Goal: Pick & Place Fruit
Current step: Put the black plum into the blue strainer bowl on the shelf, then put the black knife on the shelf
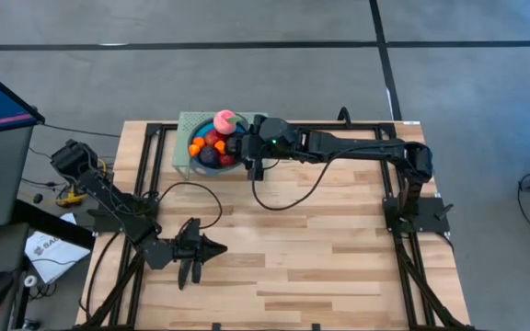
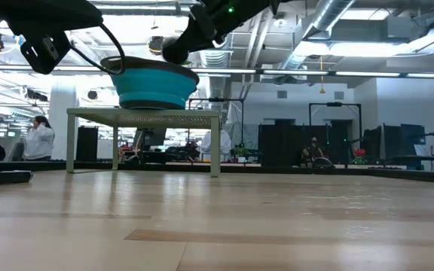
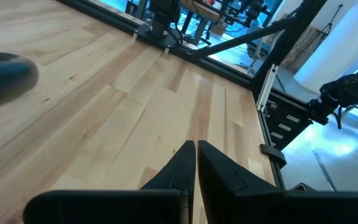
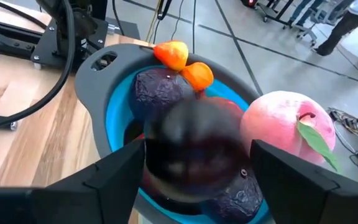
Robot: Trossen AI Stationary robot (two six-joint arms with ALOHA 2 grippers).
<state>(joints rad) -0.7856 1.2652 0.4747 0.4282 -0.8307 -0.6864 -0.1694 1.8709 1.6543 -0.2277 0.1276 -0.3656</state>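
The right end effector (image 4: 194, 155) hangs over the blue bowl (image 1: 212, 164) on the green stand at the bench's far edge, fingers parted around a dark purple fruit (image 4: 194, 152) directly between them above the pile. The left end effector (image 1: 194, 250) waits clenched near the bench's near-left corner.

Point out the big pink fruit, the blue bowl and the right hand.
Round pink fruit with green leaf (image 4: 284, 127): right wrist view, its front skin.
Blue bowl with grey rim (image 4: 114, 115): right wrist view, inner wall.
Right hand (image 1: 249, 154): high view, between fingertips, over bowl.

Fruit (image 1: 215, 141) in blue bowl (image 1: 217, 165)
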